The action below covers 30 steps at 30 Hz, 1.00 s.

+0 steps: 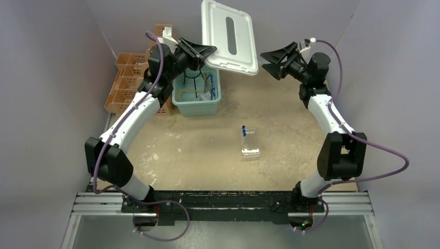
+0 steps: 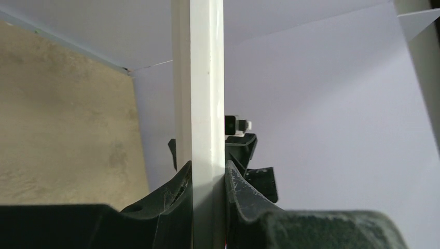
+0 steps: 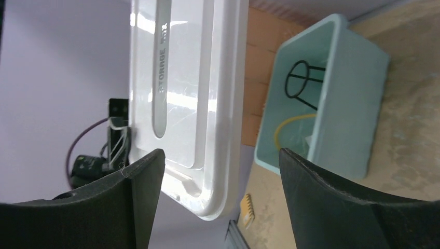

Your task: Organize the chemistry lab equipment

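Step, as I judge it: passing the lid (image 1: 230, 37) from the left gripper to the right gripper
Left gripper (image 1: 200, 52): clamped narrow on the lid's edge, one finger on each face, as the left wrist view shows
Right gripper (image 1: 274, 61): jaws spread wide, holding nothing, just off the lid's right side and not touching it
Lid: raised and tilted above and behind the bin, held by one edge only
Tube rack (image 1: 250, 145): alone mid-table (image 1: 311, 129), well apart from the bin and both grippers, with blue-capped tubes (image 1: 243, 129) at its far end
In the bin: ring (image 1: 193, 75) with stem and amber hose (image 1: 189, 93); the rest is too small to tell
Doing it well: keep the left grip firm, since a lid pinched at one edge can swing or slip; hold it high enough that the bin mouth is open; bring the free right gripper square to the lid's right edge and close on it before the left lets go
Left arm pose: stretched forward and up, wrist turned inward over the bin, beside the orange baskets (image 1: 122, 88)
Right arm pose: elbow bent out to the right, forearm raised, wrist pointing left at the lid
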Each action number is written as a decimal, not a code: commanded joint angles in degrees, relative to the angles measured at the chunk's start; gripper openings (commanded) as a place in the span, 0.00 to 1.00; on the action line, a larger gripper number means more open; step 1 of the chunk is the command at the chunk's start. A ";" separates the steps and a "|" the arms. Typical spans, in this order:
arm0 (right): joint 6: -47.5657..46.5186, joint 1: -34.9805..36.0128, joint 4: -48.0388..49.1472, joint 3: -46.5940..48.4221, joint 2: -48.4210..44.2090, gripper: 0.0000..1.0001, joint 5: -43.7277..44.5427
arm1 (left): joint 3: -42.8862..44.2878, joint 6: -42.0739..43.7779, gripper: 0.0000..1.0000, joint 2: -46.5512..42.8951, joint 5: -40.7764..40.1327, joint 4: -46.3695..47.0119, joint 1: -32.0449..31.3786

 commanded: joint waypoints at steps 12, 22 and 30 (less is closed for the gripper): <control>27.53 4.68 38.21 5.79 8.82 0.41 -10.21 | -3.48 -10.17 0.00 -4.70 3.12 11.41 2.58; 18.82 5.08 27.94 2.45 6.74 0.05 -6.69 | -3.52 11.44 0.62 -9.58 -11.28 -20.72 3.76; 11.48 6.91 17.49 0.53 7.16 0.00 -2.22 | -9.30 21.31 0.68 -16.12 -23.73 -31.23 4.30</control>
